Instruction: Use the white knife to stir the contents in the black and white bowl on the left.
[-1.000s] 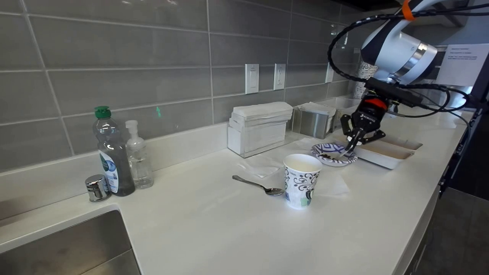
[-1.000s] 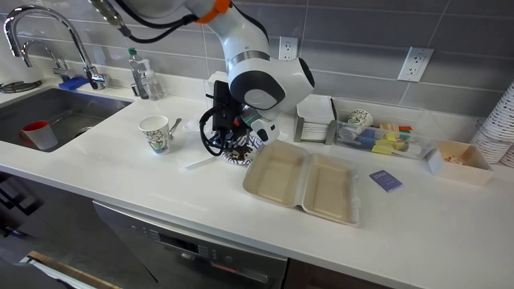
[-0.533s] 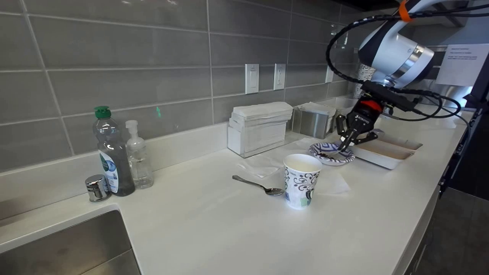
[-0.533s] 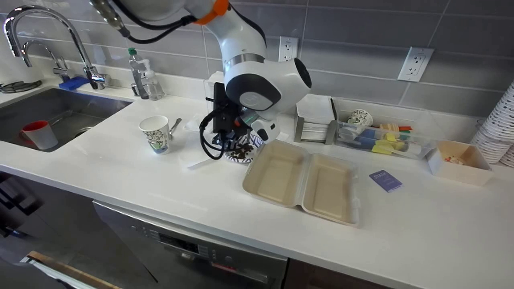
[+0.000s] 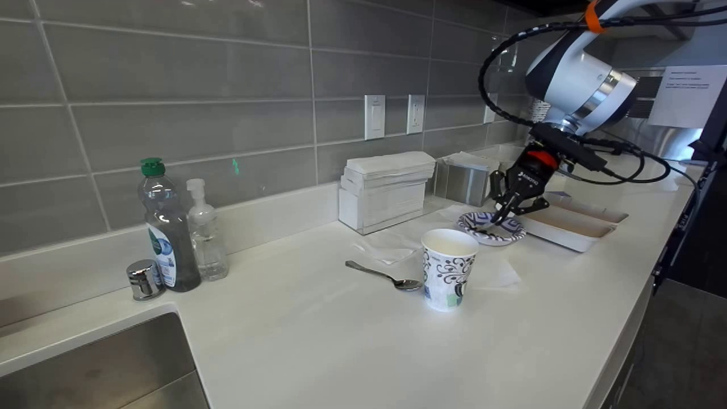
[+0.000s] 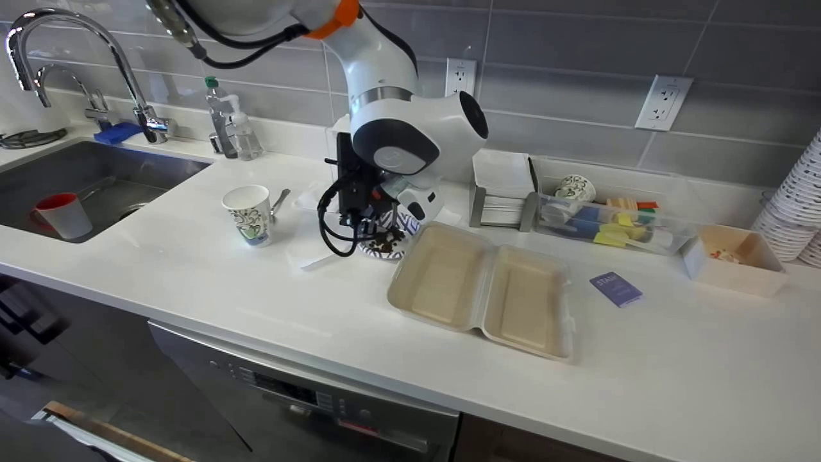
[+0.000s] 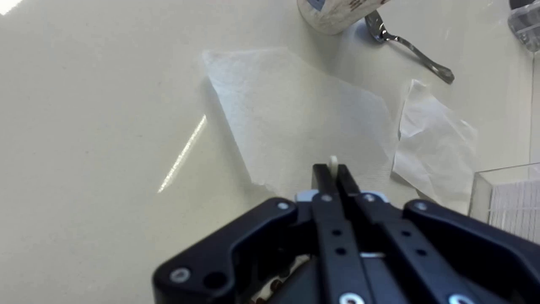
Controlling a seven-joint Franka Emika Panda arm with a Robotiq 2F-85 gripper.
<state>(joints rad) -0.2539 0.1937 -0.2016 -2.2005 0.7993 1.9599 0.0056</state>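
Black and white bowl [image 5: 514,230] | in an exterior view: between worktop's [image 5: 318,346] wall and front edges, gripper [image 5: 498,220] low over it | wrist view: gripper pinches white knife [image 7: 333,162]; grasp done, stirring probably unfinished; 2 napkins [image 7: 291,114] ahead | in an exterior view: clamshell box [image 6: 442,276] just beside bowl, may limit sweeps

a kitchen was the setting: along a white counter [image 6: 648,372] backed by gray tiles [image 6: 564,83], in an exterior view, a steel sink [image 6: 141,173] sat at nine o'clock, a faucet [image 6: 130,80] and soap bottle [image 6: 219,119] at ten, stacked disposable tableware [image 6: 792,199] at three, and a dishwasher [image 6: 301,410] below, at seven.
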